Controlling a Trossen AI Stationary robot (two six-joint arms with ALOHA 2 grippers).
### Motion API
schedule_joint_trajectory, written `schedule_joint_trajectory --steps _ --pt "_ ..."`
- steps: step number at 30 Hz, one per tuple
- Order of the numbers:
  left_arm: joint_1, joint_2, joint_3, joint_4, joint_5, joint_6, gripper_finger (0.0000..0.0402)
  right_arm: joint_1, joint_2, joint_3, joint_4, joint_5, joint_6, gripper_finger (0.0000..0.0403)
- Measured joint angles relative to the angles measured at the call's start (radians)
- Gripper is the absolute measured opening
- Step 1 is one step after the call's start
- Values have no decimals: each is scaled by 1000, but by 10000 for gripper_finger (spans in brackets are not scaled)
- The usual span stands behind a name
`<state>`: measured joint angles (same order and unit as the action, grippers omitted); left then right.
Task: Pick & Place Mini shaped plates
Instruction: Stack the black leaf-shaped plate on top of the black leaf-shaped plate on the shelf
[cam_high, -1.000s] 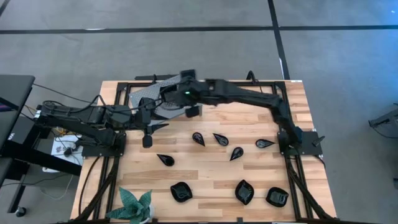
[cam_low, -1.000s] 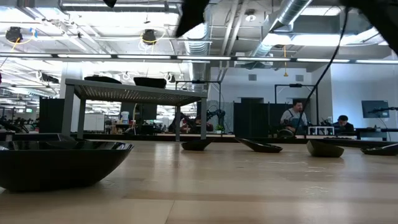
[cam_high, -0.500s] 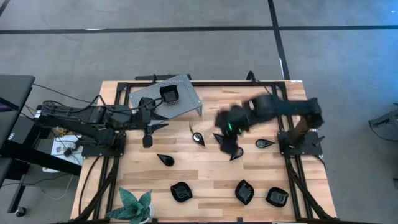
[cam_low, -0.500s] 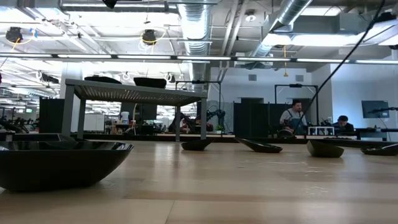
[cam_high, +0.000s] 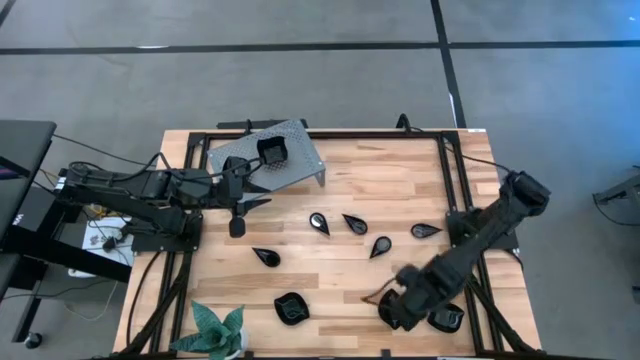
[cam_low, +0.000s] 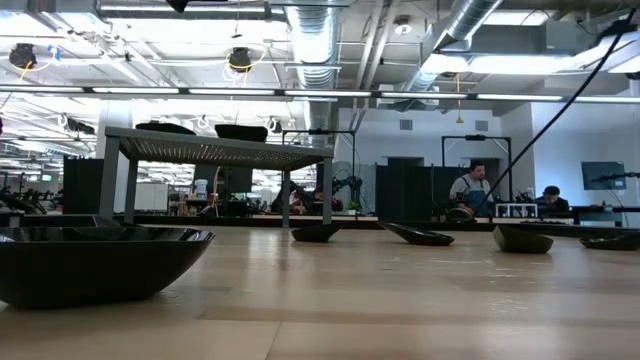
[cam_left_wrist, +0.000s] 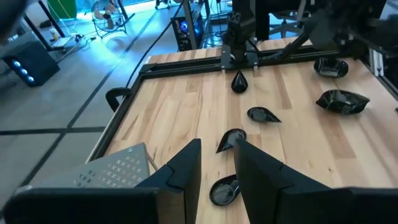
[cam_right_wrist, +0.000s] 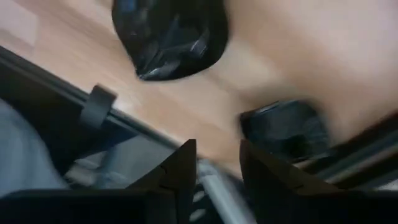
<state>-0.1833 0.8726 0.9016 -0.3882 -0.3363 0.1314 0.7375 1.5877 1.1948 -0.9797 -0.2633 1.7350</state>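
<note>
Right gripper (cam_high: 392, 308) empty, fingers parted, above near-edge plates (cam_high: 444, 317). Left gripper (cam_high: 238, 216) parted, idle. Two plates (cam_high: 272, 152) on metal stand (cam_high: 300, 165); about eight left on table (cam_high: 400, 190).

From overhead we look straight down on the whole table (cam_high: 400, 180) and both arms; at tabletop height we peer level across the wood into the room beyond (a black dish (cam_low: 95, 262) looms close); the left wrist camera faces along the table, the right wrist camera hangs close above two dishes near the table's edge, also seen from overhead
</note>
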Motion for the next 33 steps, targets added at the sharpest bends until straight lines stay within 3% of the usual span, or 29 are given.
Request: schedule_joint_trajectory --steps 5,13,20,33 --pt "0 0 0 1 0 53 97 62 46 -88 223 -54 122 118" --pt "0 0 0 3 0 56 97 130 149 -85 221 -56 118 117" --pt "0 0 0 3 0 42 97 181 251 -85 148 -138 62 117" --pt "0 0 0 7 0 -9 97 152 248 -84 80 -104 -43 117"
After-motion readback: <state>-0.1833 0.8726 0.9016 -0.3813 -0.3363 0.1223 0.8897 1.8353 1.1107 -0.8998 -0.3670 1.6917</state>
